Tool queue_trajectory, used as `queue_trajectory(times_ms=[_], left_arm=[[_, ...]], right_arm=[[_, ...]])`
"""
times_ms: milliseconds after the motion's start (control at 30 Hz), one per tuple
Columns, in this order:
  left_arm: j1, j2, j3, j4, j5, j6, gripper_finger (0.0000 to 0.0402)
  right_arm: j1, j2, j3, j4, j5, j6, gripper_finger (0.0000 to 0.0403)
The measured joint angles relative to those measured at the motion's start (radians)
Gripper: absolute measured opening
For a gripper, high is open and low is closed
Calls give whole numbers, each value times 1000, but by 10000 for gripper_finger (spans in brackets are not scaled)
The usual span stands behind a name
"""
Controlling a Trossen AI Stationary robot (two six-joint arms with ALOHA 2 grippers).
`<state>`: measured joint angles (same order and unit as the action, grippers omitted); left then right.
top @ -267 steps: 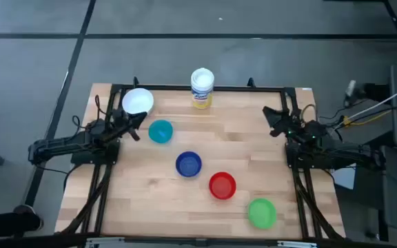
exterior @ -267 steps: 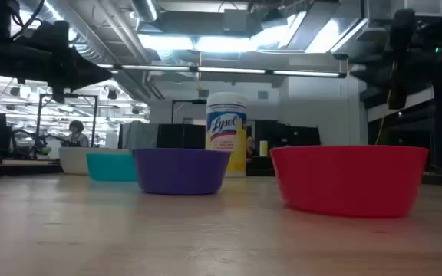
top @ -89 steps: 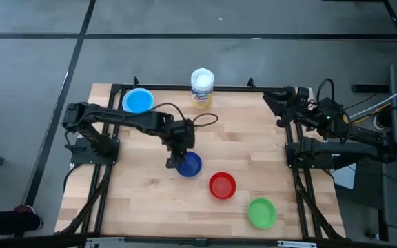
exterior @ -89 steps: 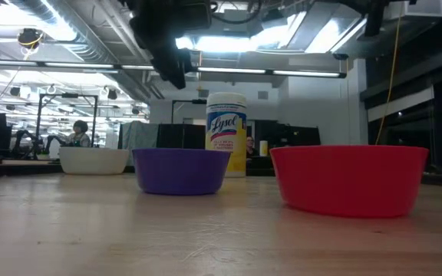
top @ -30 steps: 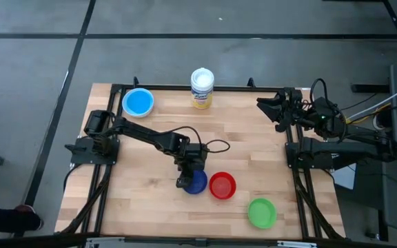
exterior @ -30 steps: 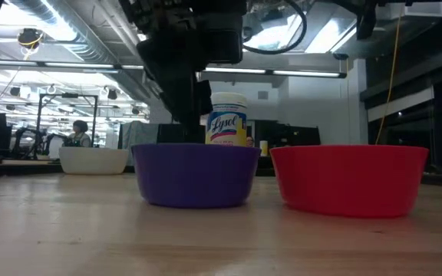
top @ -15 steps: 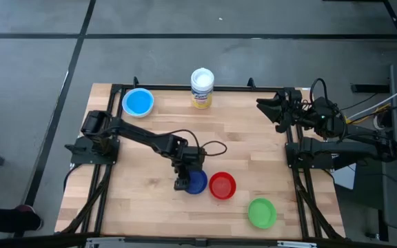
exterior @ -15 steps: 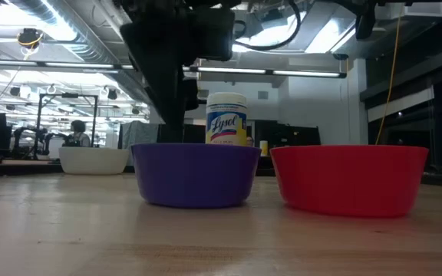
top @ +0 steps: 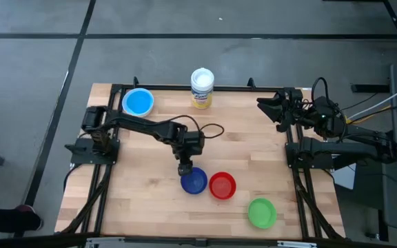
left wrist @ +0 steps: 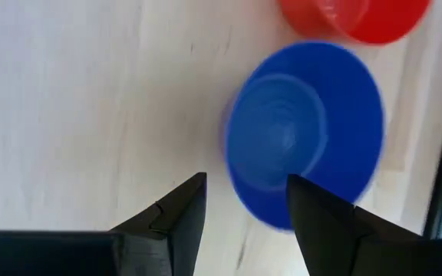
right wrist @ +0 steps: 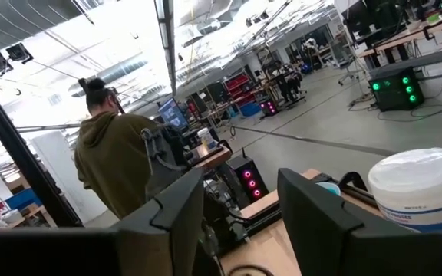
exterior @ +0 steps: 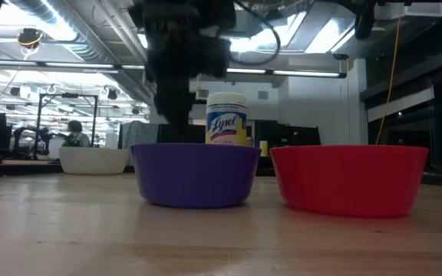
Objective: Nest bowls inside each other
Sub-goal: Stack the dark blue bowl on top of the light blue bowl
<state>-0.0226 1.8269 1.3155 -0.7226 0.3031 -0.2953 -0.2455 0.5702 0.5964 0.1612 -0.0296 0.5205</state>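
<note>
The dark blue bowl (top: pixel 194 181) stands upright on the table next to the red bowl (top: pixel 222 186). In the left wrist view, the blue bowl (left wrist: pixel 305 146) and the red bowl (left wrist: pixel 351 15) lie ahead of the fingers. My left gripper (top: pixel 185 167) hovers open just off the blue bowl's far-left rim, touching nothing. The green bowl (top: pixel 261 212) sits near the front right. The teal bowl (top: pixel 138 102) rests inside the white bowl (exterior: pixel 93 159) at the far left. My right gripper (top: pixel 264 109) waits open, raised at the far right.
A tall white container with a yellow label (top: pixel 202 87) stands at the middle of the far edge. Black frame rails (top: pixel 185 87) run along the table's sides. Bare wood lies between the far-left bowls and the blue bowl. A person (right wrist: pixel 113 172) stands in the room beyond.
My left gripper has drawn away from the blue bowl's left rim toward the table's far edge, rising slightly and rolling a little. The blue bowl stays where it was beside the red bowl.
</note>
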Motion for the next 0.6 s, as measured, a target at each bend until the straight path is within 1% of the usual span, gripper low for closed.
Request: queue_trajectory(times_ms=[100,233,367,600], left_arm=[[13,33,0,8,23,11,176],[25,41,0,47,55,11,176],[30,42,0,59,56,19,176],[30,90,0,87,82,20,176]], right_arm=[[0,0,0,3,-5,0,164],[0,0,0,3,-5,2,158],[0,0,0,3,-5,3,155],[-3,0,0,2,-5,0,166]])
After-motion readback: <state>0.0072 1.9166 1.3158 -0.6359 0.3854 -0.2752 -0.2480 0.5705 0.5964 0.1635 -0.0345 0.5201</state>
